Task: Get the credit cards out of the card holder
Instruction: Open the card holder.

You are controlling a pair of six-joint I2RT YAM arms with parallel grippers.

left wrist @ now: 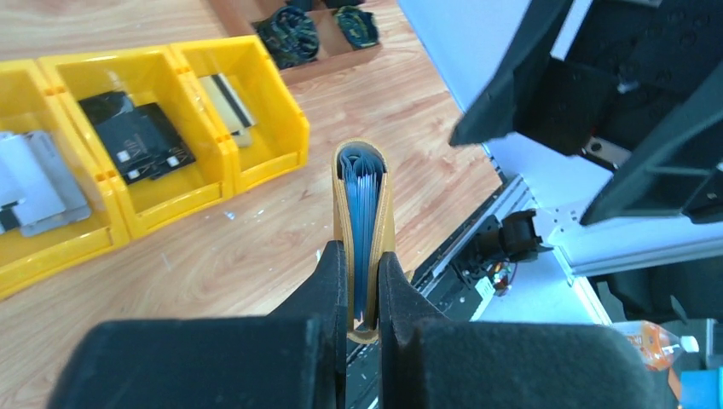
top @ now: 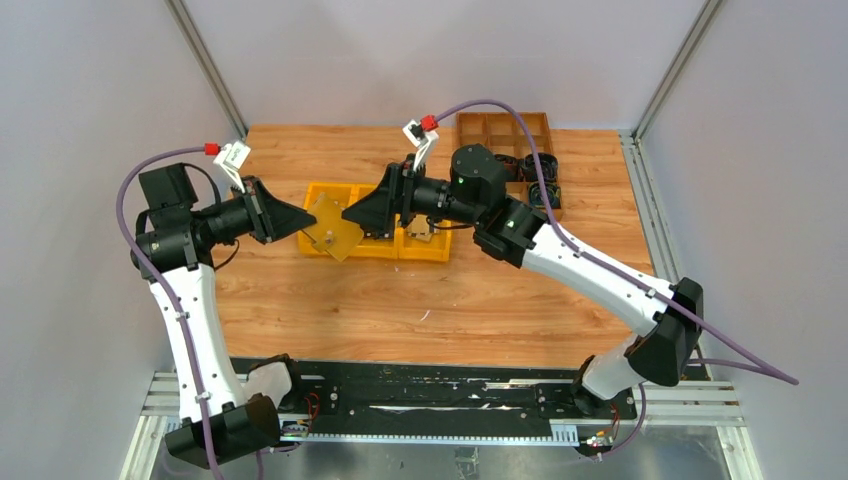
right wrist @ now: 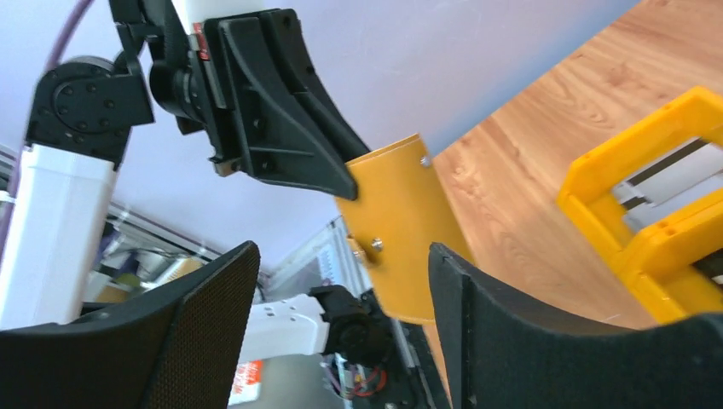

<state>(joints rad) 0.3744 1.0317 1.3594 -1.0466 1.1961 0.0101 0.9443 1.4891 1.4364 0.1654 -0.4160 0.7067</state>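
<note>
My left gripper [top: 303,222] [left wrist: 362,260] is shut on the mustard-tan card holder [top: 334,230] [left wrist: 386,213] and holds it in the air over the front of the yellow bins. In the left wrist view the holder is edge-on, with many thin bluish plastic sleeves packed inside. My right gripper [top: 352,213] [right wrist: 341,251] is open and empty, facing the holder's [right wrist: 399,226] free end from the right, just short of it. Loose cards lie in the bins: grey [left wrist: 34,183], black [left wrist: 136,141], beige [left wrist: 223,95].
A row of yellow bins [top: 425,257] [left wrist: 256,166] [right wrist: 648,230] stands mid-table, under and behind both grippers. A brown wooden divided tray [top: 505,130] [left wrist: 328,61] with black bundles [top: 540,165] stands at the back right. Bare wood lies in front of the bins.
</note>
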